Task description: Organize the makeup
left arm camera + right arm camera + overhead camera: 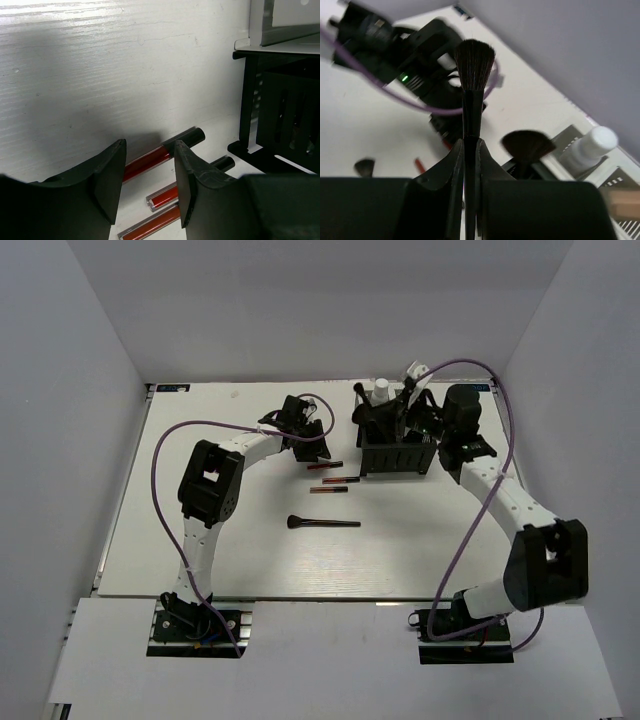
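Note:
Three slim red lip gloss tubes with black caps (332,480) lie side by side on the white table left of the black mesh box (398,452). My left gripper (308,445) is open just above the farthest tube (147,162), jaws on either side of it without touching; the other two tubes (167,197) lie nearer. My right gripper (428,422) is shut on a black brush (474,57), held bristles-up over the box. A fan brush (526,145) and a white-capped bottle (592,147) stand in the box. Another black brush (322,523) lies mid-table.
The mesh box (280,120) stands close to the right of my left fingers. White walls enclose the table on three sides. A purple cable (435,107) loops off the left arm near the lip gloss tubes.

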